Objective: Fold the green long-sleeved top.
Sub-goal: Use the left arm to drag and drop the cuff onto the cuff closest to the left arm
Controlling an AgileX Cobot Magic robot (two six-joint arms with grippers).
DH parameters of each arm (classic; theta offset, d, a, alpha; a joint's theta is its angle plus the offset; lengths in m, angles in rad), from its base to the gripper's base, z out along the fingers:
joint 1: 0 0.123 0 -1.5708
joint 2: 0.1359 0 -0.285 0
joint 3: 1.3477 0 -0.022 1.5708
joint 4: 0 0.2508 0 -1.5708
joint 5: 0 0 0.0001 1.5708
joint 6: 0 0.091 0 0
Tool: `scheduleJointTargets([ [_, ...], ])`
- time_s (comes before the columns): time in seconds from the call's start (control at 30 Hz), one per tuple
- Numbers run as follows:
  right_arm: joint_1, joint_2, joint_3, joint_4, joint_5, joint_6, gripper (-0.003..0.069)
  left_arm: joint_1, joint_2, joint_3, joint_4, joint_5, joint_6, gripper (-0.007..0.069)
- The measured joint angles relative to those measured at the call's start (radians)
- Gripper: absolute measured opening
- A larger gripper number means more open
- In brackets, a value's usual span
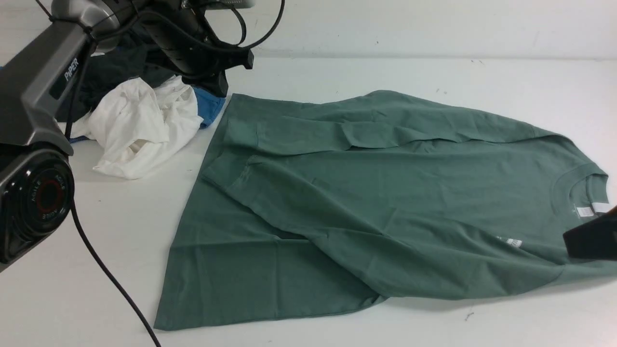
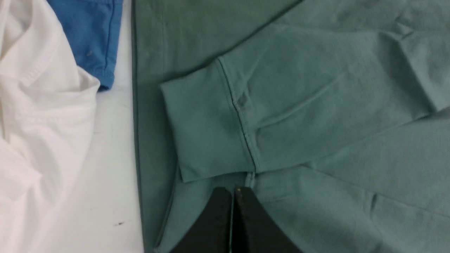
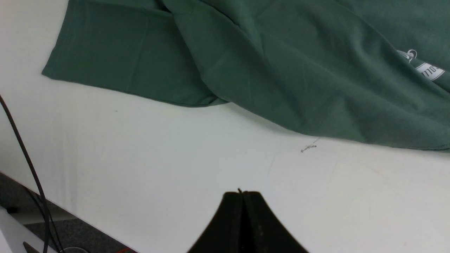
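Observation:
The green long-sleeved top [image 1: 385, 193] lies spread across the table, hem to the left and ribbed neck with white tag [image 1: 583, 211] at the right. Both sleeves are folded in over the body, and one cuff [image 2: 207, 133] lies near the hem. My left gripper [image 1: 219, 86] hangs at the far hem corner, and the left wrist view shows it [image 2: 233, 191] shut well above the cloth beside that cuff, holding nothing. My right gripper [image 1: 590, 238] sits at the right edge near the collar. In the right wrist view it [image 3: 242, 193] is shut and empty over bare table in front of the top [image 3: 281, 70].
A crumpled white shirt [image 1: 140, 130] lies left of the top, with a blue garment [image 1: 208, 107] and dark clothes [image 1: 111, 77] behind it under the left arm. A black cable [image 1: 106, 274] runs down the front left. The table's near edge [image 3: 70, 207] shows in the right wrist view.

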Motion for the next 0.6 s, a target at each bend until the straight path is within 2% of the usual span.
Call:
scheduleJointTargets([
  [0.4, 0.000, 0.000, -0.001, 0.000, 0.000, 0.007, -0.0015, -0.004, -0.044, 0.000, 0.008, 0.024, 0.026, -0.0004],
  [0.6, 0.000, -0.001, -0.001, 0.001, 0.000, 0.007, -0.0015, -0.010, -0.015, 0.000, 0.066, 0.025, 0.026, -0.0003],
])
